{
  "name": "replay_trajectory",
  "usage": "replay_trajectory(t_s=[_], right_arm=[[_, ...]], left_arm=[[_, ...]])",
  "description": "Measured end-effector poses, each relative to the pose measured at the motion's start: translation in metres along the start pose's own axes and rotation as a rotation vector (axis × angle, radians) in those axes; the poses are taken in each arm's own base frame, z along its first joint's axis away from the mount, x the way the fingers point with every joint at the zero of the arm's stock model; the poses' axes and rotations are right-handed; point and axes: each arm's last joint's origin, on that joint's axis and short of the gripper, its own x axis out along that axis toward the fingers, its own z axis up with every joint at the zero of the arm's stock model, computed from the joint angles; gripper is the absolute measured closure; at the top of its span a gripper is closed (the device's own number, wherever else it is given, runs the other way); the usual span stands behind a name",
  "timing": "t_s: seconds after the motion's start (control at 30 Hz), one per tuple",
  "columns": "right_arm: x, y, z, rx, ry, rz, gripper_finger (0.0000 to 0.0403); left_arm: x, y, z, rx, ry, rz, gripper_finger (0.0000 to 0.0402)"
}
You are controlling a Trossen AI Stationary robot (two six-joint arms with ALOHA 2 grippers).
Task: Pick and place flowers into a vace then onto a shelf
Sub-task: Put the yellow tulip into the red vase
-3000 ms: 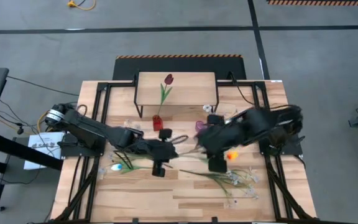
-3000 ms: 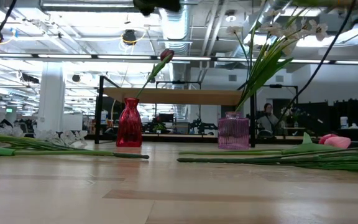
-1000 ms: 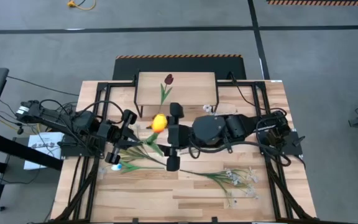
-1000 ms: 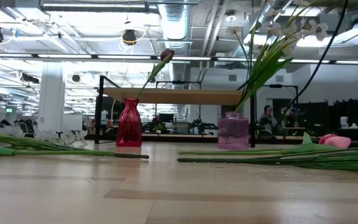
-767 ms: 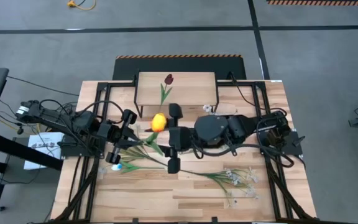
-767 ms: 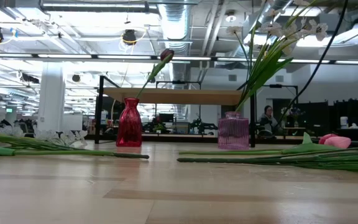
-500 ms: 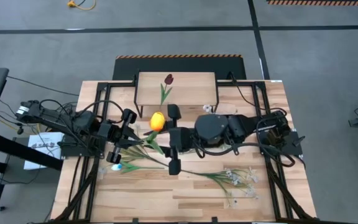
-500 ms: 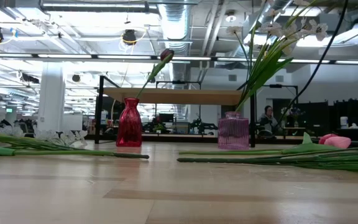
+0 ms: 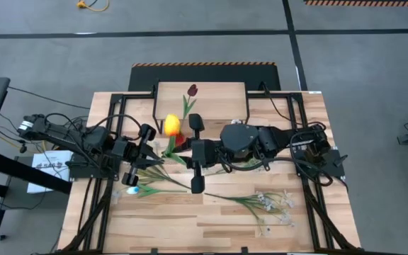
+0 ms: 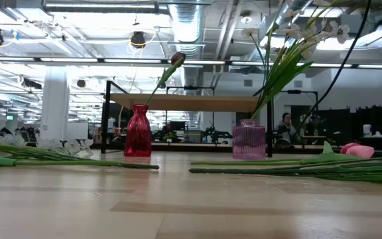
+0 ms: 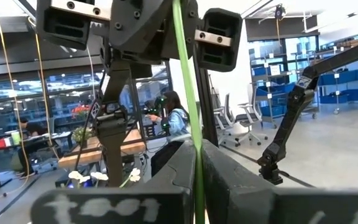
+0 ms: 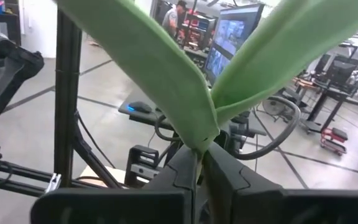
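Note:
An orange tulip, head [image 9: 171, 125], is held above the table between both arms. My left gripper [image 9: 156, 157] comes from the left and is shut on its green stem [image 11: 185, 74]. My right gripper [image 9: 183, 151] reaches in from the right and is shut on the same stem, under its leaves [image 12: 166, 74]. A red vase [image 10: 138, 131] with a dark red tulip [image 9: 191, 91] stands before the shelf [image 9: 218, 95]. A purple vase [image 10: 249, 139] holds white sprays. Neither gripper shows in the low view. My left gripper pinches the tulip's lower stem [image 11: 197, 163] between its two fingers, coming from the table's left and slanting upward. The stem rises from the fingers toward the right gripper, clear of the table. My right gripper pinches the stem just below the fork of two leaves [image 12: 198, 148]. Its fingers come level from the table's right and lie across the stem. The leaves spread out beyond the fingers.
Loose flowers lie on the table: white sprays near the right front [image 9: 264, 204], green stems with a white head at the left [image 9: 139, 188], a pink tulip [image 10: 354, 149]. Dark frame rails [image 9: 94, 205] run along both table sides.
The orange tulip's head has swung toward the table's far left, from over the red vase to beside the shelf's near edge. Its lower stem has stayed at my left gripper. My right gripper has turned a lot at the wrist.

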Motion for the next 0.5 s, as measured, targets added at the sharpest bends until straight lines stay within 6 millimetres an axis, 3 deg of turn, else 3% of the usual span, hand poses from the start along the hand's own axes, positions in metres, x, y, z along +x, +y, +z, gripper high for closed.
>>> replay_trajectory(t_s=[0.23, 0.5], right_arm=[[-0.001, 0.0, -0.004, -0.01, 0.048, -0.024, 0.04], [-0.002, -0.001, -0.013, 0.017, 0.144, -0.036, 0.0401]], left_arm=[[0.0, -0.001, -0.002, -0.012, 0.019, -0.019, 0.0388], [-0.001, -0.002, -0.004, -0.059, 0.074, -0.048, 0.0339]])
